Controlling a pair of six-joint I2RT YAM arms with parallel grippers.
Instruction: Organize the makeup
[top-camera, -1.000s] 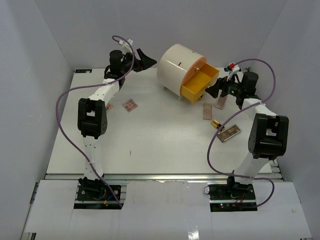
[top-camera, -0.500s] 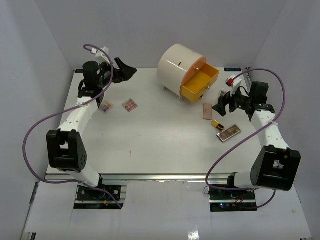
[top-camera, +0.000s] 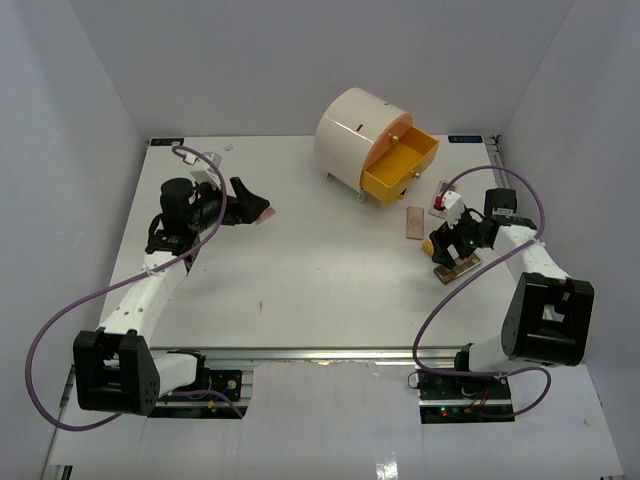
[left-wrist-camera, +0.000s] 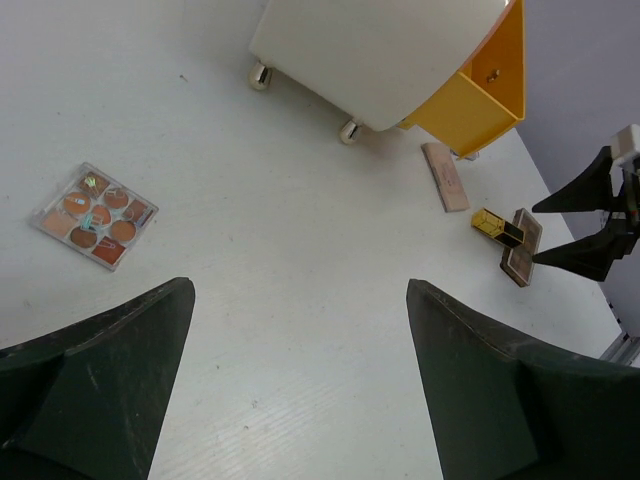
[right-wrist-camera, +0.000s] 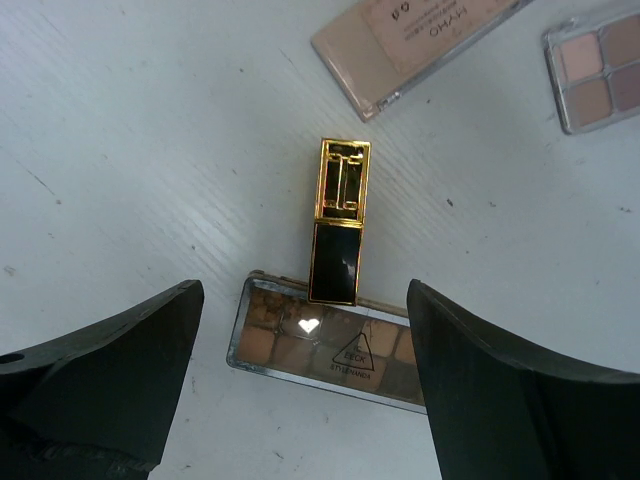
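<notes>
Currently: black-and-gold lipstick (right-wrist-camera: 338, 220) lies on the worktop (top-camera: 320, 270), black end overlapping a brown palette (right-wrist-camera: 300, 352) marked "STYLENANDA". Peach case (right-wrist-camera: 420, 40) nearby, lettering only partly legible. Right gripper (right-wrist-camera: 300, 300) wide, empty, above them. Left gripper (left-wrist-camera: 300, 290) wide, empty, near a clear nine-pan palette (left-wrist-camera: 94, 214).

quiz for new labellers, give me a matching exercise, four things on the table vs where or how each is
Things: 1 yellow drawer; 2 lipstick tube; 3 round-pan palette; 4 slim pink palette.
Places or states: a near the left end effector; b pulled open; c loose item closest to the drawer box; d against the brown palette.
Pairs: 1-b; 2-d; 3-a; 4-c.
</notes>
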